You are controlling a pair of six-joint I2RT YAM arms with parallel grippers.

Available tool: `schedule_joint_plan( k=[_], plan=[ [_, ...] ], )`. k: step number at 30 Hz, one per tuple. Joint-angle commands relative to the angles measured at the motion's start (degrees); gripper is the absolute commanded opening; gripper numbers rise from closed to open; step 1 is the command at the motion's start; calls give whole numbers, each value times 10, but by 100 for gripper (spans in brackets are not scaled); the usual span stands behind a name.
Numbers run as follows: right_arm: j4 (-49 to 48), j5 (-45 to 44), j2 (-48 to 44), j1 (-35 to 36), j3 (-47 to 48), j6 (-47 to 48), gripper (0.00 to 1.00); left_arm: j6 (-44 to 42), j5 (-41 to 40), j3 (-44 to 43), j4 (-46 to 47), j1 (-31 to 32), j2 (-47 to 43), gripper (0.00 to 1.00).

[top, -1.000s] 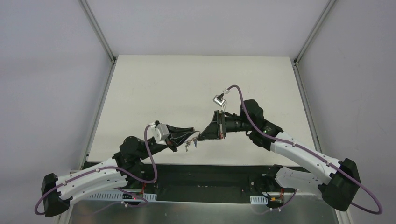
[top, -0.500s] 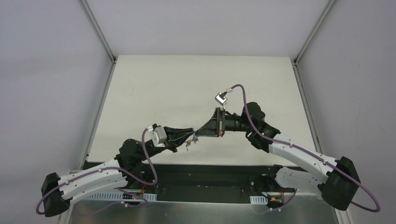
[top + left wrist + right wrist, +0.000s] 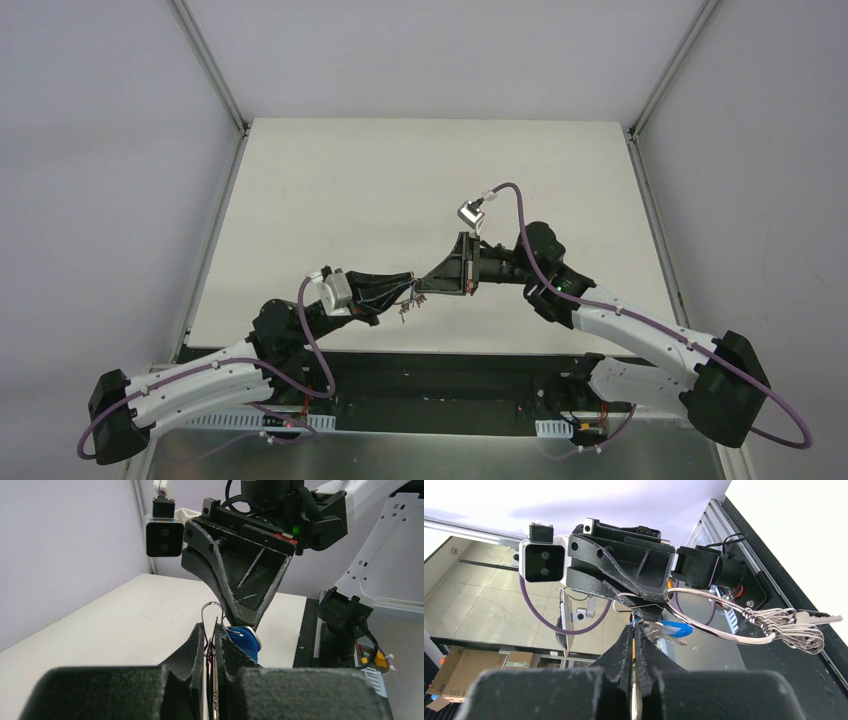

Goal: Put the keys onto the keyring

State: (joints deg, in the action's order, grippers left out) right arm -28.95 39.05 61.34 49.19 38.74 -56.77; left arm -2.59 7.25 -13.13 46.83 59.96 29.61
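Your left gripper [image 3: 211,632]: fingers pressed on keyring [image 3: 729,638] wire. Plain silver keys [image 3: 796,630] already hang on ring. Your right gripper [image 3: 633,632] pinches blue key [image 3: 675,628] against ring, mid-air over near edge of table [image 3: 400,180]. Judged: blue key not yet threaded. Cannot tell whether it has entered coil.

White table [image 3: 400,180], pale lilac walls [image 3: 100,200], metal corner posts [image 3: 210,65]

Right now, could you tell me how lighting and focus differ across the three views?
Top external: soft, even light, but the keyring is too small to resolve. Left wrist: the left gripper looms dark and blurred; the blue key is sharp. Right wrist: upper right is blown out white; keyring glints.
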Motion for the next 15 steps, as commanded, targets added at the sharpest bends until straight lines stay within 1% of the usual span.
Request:
schedule_joint_plan(
  k=[1, 9, 15],
  plan=[
    [-51, -16, -3, 3, 2, -9, 0, -7, 20, 0, 52, 1, -2, 0],
    [-55, -31, -1, 3, 1, -17, 0, -5, 36, 3, 57, 1, -3, 0],
    [-76, -41, 8, 3, -1, -34, 0, -6, 41, 5, 60, 3, -4, 0]
  ],
)
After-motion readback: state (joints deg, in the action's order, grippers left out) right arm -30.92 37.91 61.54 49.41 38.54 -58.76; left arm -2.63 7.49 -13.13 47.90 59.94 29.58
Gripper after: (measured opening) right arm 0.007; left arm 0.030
